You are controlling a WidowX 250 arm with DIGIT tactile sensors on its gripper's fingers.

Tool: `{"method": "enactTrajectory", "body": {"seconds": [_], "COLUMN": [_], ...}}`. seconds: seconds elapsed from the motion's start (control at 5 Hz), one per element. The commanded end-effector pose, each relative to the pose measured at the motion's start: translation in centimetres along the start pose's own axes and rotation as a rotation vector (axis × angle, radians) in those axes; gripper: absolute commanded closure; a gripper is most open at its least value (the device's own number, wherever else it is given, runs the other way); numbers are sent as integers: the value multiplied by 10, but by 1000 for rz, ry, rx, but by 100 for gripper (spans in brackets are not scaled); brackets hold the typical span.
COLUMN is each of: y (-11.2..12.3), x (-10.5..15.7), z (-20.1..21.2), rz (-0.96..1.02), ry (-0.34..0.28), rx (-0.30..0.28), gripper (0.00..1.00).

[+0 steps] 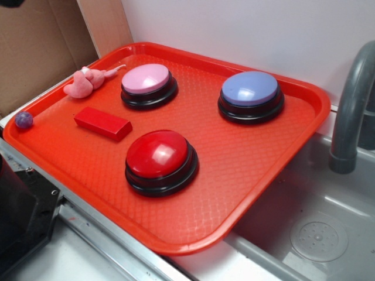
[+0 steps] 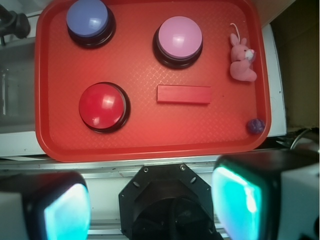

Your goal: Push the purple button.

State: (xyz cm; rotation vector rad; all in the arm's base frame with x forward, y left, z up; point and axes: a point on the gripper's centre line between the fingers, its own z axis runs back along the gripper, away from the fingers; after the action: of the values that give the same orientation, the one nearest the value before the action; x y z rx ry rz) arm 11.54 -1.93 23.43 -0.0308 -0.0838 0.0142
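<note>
The purple button (image 1: 250,89) (image 2: 88,18), bluish-lavender on a black base, sits at the far right of the red tray (image 1: 258,175) (image 2: 150,140); in the wrist view it is at the top left. My gripper (image 2: 152,205) hangs high above the robot base, outside the tray's near edge, well away from the button. Its two teal-padded fingers (image 2: 67,212) stand wide apart with nothing between them. In the exterior view the gripper does not show.
On the tray also sit a pink-topped button (image 1: 146,80) (image 2: 179,37), a red button (image 1: 159,155) (image 2: 103,105), a red block (image 1: 103,123) (image 2: 183,94), a pink plush toy (image 1: 82,82) (image 2: 242,62) and a tiny purple ball (image 1: 24,120) (image 2: 255,126). A grey faucet (image 1: 351,99) and sink (image 1: 328,228) lie right.
</note>
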Motion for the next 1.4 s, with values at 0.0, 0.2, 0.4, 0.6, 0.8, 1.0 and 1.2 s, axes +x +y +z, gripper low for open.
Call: {"method": "enactTrajectory", "body": {"seconds": [0.0,0.2,0.4,0.6,0.8,1.0,1.2], "y": [0,-34,-55,-64,-72,-66,-58], "x": [0,38,72,104,131,154,178], "z": [0,-47,-74,-95,-115,-126,-147], "rz": [0,-43,-53,-8,41,40,29], "ry": [0,-51,-104,-102,-138,-122,-121], "rx": [0,57,71,56,-71,-14,14], "gripper": [0,0,0,0,0,0,0]}}
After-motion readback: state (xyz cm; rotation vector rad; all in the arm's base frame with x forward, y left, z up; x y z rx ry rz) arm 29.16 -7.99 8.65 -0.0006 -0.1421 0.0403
